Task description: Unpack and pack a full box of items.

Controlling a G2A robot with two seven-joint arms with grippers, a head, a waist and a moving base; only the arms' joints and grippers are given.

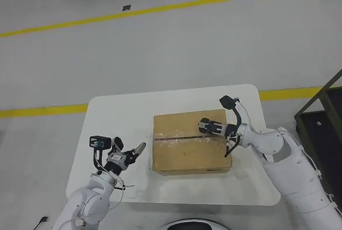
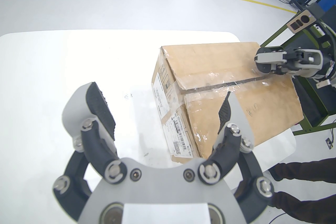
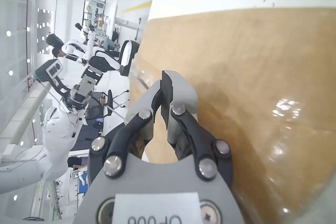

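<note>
The box (image 1: 191,144) sits central on the table (image 1: 113,115), stiff, probably heavy, its tape (image 1: 173,137) slick, best lifted at the seam's 3 o'clock end where the right gripper (image 1: 204,126) is moving, jaws pressed together; the left gripper (image 1: 138,152), jaws spread, hovers at its 9 o'clock.

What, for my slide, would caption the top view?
Right gripper shut at the taped seam of the box; left gripper open beside it.

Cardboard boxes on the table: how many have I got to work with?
1. The taped cardboard box sits mid-way along the table, right gripper at its top seam, left gripper open beside its end.
</note>
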